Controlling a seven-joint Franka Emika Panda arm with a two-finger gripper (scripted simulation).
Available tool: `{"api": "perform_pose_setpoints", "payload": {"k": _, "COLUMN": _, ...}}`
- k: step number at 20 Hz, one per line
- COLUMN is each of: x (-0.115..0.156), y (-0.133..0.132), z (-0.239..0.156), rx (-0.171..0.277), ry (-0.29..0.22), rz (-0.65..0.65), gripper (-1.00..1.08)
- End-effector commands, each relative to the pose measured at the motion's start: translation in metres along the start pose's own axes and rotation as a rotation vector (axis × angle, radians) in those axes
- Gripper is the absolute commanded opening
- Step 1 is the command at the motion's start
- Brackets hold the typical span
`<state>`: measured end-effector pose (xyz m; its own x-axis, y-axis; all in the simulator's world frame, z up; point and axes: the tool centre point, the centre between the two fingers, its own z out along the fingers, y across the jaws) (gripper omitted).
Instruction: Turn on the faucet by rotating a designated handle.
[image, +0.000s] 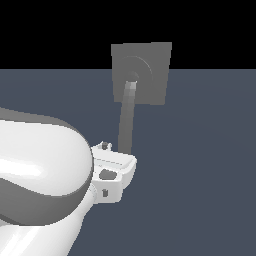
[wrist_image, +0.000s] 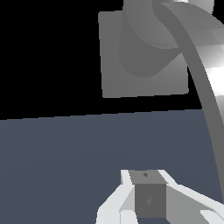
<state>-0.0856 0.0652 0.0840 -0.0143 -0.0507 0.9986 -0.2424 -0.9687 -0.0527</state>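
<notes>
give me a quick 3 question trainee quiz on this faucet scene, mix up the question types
1. True or false: the handle runs from the centre of the faucet plate down toward the claw.
2. Multiple choice: in the exterior view the robot arm fills the A) upper right B) lower left C) top centre.
3. Fill in: the faucet plate is ____ in shape.

Key:
1. True.
2. B.
3. Square.
</notes>
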Motion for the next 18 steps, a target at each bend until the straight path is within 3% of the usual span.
{"api": "perform_pose_setpoints", "payload": {"k": 1, "x": -0.001, "y": 0.000, "z": 0.000, "rx": -0.001, "ry": -0.002, "rz": -0.004, "gripper": -1.00}}
{"api": "perform_pose_setpoints", "payload": {"k": 18, "x": 0.004, "y": 0.054, "z": 0.000, "rx": 0.000, "ry": -0.002, "rz": -0.002, "gripper": -1.00}}
